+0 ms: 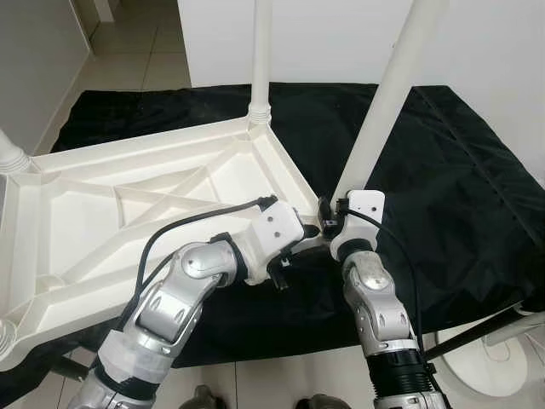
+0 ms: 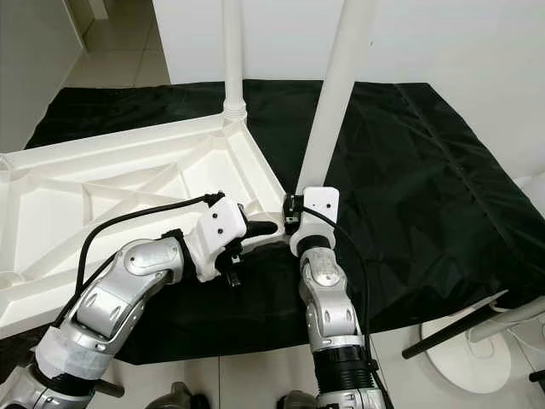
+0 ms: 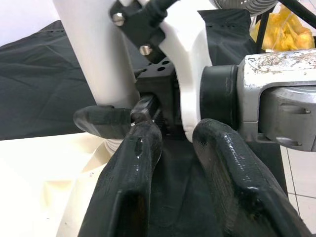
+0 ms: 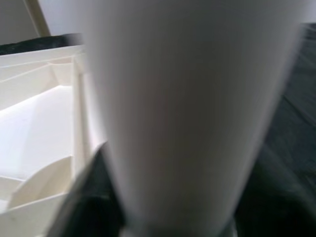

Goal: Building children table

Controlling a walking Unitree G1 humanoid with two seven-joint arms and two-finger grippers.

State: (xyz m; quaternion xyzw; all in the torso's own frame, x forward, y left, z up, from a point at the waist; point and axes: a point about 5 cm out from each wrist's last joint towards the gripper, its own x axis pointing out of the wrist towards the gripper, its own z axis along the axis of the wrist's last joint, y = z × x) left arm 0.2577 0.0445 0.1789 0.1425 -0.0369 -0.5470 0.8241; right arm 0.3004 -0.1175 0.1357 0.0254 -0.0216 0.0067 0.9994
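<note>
A white plastic table top (image 1: 128,204) lies upside down on a black cloth (image 1: 443,170). One white leg (image 1: 261,60) stands in its far corner. A second white leg (image 1: 387,94) rises from the near right corner, and my right gripper (image 1: 335,213) is shut on it near its base; in the right wrist view this leg (image 4: 187,98) is very close. My left gripper (image 1: 298,256) is open just beside that corner, with only cloth between its fingers (image 3: 138,163).
Another leg stub (image 1: 10,153) stands at the table's left corner. A white round base (image 1: 490,362) with a white pole (image 1: 477,332) sits on the tiled floor at the right. A white wall (image 1: 341,34) is behind the cloth.
</note>
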